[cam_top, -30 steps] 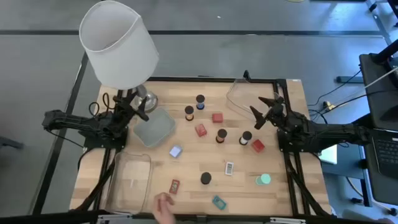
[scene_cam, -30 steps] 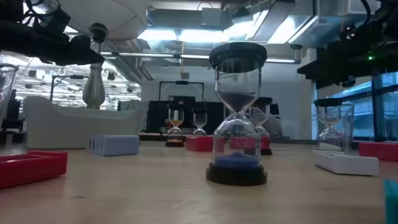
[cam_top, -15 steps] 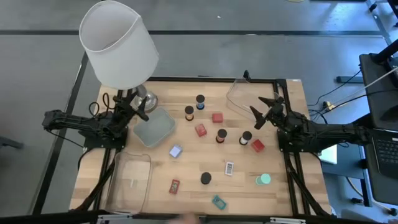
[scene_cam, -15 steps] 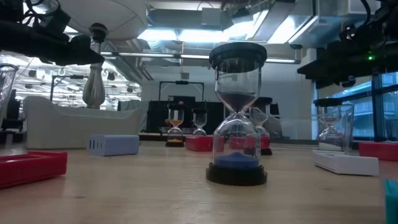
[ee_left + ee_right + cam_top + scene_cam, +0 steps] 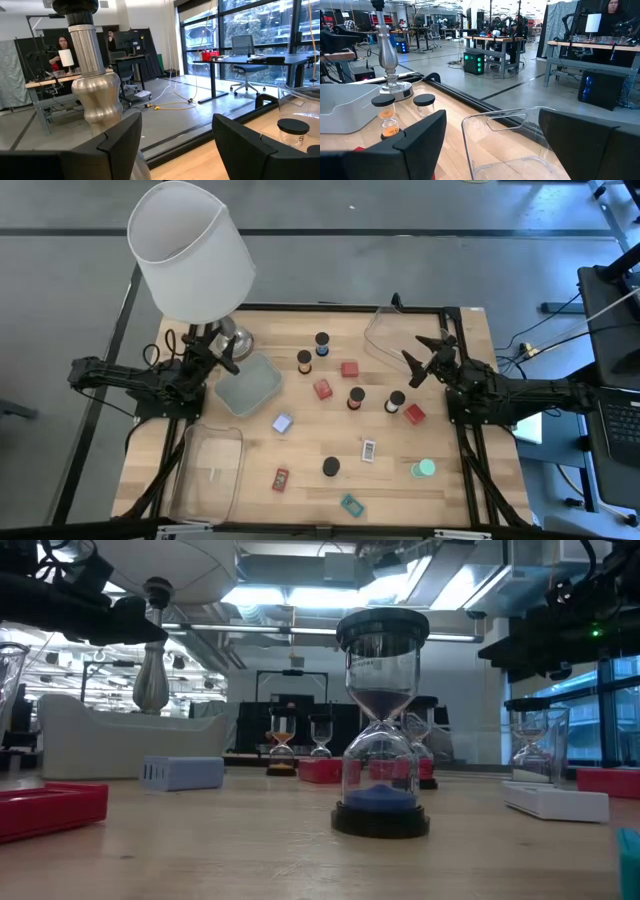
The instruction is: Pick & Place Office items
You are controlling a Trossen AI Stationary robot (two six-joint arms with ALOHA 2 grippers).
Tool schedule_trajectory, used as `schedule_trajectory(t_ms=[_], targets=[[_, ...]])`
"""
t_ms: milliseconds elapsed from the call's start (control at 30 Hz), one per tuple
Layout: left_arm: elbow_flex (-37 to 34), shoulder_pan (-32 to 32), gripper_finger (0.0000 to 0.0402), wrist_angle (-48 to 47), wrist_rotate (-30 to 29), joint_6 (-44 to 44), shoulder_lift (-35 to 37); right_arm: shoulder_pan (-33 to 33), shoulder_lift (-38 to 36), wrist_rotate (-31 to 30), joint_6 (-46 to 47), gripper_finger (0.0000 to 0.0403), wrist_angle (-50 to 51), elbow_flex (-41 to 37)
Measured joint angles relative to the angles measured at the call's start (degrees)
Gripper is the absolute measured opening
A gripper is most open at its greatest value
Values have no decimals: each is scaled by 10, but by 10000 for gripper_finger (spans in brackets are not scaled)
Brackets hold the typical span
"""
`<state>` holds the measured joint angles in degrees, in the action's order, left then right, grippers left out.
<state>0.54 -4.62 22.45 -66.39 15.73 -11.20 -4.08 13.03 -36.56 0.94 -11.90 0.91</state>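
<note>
Step in hand: no item is held; you are at the start of a pick, judged from both arms hanging clear of the surface [image 5: 450, 490].
Item spread: the office items lie loose across the middle and lower middle of the high view, none inside a tray.
Nearest to right gripper [image 5: 413, 367]: the red block [image 5: 414, 415] and the dark-capped timer [image 5: 395, 401], just below and left of it in the frame.
Nearest to left gripper [image 5: 226, 354]: the grey tray [image 5: 249, 385] directly below it; the pale blue piece [image 5: 282, 423] lies further down and right.
Other items: green disc [image 5: 425, 469] at lower right, white-labelled bit [image 5: 368, 450] centre-low, teal piece [image 5: 351, 505] near the bottom edge.
Advice, approach: come down vertically on one item only; the timers stand upright and look easy to tip, so straddle the body before closing.
Advice, order: take the outermost pieces first so neighbours are not knocked.
Advice, drop: two clear trays are on hand, one at lower left [image 5: 210, 470] and one at upper right [image 5: 392, 335]; release low inside the rim.
Left arm pose: stretched in from the left edge, gripper beside the lamp [image 5: 190, 250] base, fingers apart and empty.
Right arm pose: stretched in from the right edge, gripper at the clear tray's lower edge, fingers wide apart and empty.
</note>
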Motion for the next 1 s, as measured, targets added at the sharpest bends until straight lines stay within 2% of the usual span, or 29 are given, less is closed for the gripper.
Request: schedule_trajectory(t_ms=[867, 1000], targets=[[0, 0, 240, 0, 1, -2, 0, 0, 0, 0, 1, 322, 0, 0], [0, 0, 240, 0, 20, -1, 0, 0, 0, 4, 3, 322, 0, 0]])
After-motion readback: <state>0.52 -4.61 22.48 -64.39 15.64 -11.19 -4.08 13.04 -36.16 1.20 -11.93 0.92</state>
